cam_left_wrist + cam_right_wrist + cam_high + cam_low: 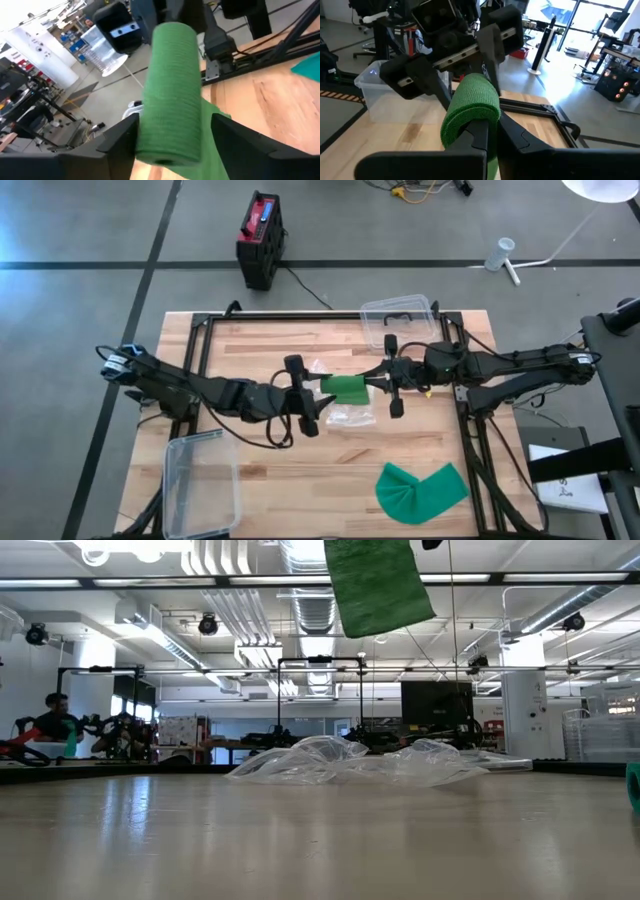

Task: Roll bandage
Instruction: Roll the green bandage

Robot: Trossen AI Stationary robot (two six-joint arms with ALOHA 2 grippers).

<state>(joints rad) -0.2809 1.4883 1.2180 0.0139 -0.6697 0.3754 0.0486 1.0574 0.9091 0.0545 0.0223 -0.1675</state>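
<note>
Green bandage roll [170, 95] fills the left wrist view, standing between the left pincer's [172, 145] two dark fingers [120, 140], which are spread on either side of it with a gap showing at each side, so that pincer is open around the roll rather than clamped on it. In the right wrist view the right pincer [487, 132] has its fingers pressed together on the roll's side end, holding the bandage [470, 110] pinched from that side. From above, both arms meet over the middle of the wooden surface [300, 470]: the left pincer [305, 400] comes in from the left, the right pincer [385, 383] from the right, and the roll [347, 389] hangs in the air between them. Under it lies a crumpled clear plastic wrapper [345, 416], which the low view shows as a heap on the surface [340, 762], while the bandage [378, 585] hangs well above it. A second green bandage [420, 490], unrolled and bent, lies flat near the surface's right front corner. One clear bin [203, 480] sits at the left front corner and another [398, 322] at the back edge, right of middle. A person [55, 715] sits far back in the room.
</note>
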